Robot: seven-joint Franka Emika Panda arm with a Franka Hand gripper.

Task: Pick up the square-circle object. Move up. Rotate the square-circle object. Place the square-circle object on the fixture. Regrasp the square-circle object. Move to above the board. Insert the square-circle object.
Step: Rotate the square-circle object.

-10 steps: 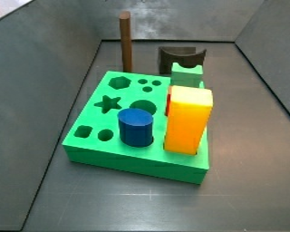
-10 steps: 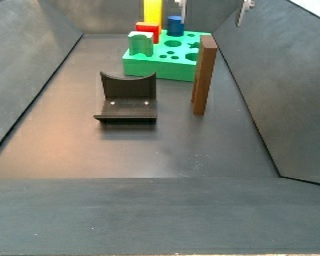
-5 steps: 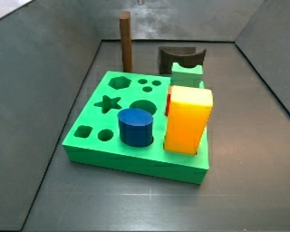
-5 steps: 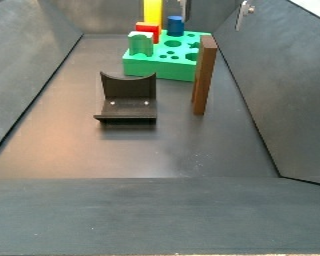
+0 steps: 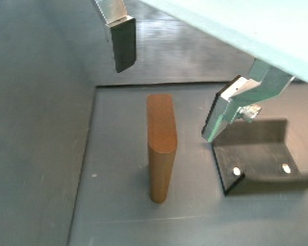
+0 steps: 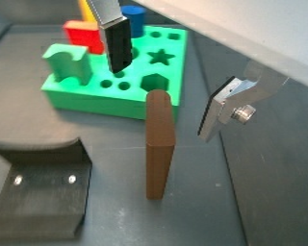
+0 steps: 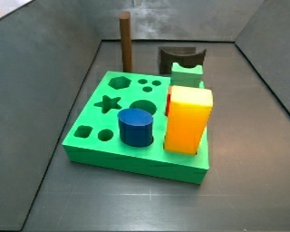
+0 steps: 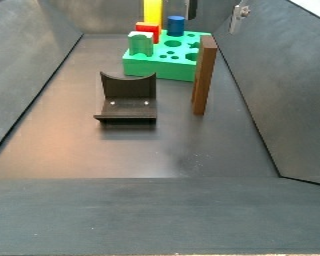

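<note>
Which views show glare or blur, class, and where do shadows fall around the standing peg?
In a side view the floor carries a soft pale sheen beside the square-circle object; in a wrist view the open gripper sits above the peg, its near finger slightly soft; in a side view the board is evenly lit, with faint shadows.

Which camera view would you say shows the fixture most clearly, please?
A side view shows the fixture whole, with its curved notch. Another side view shows only its top behind the board; both wrist views crop it. The open gripper hangs above the square-circle object.
</note>
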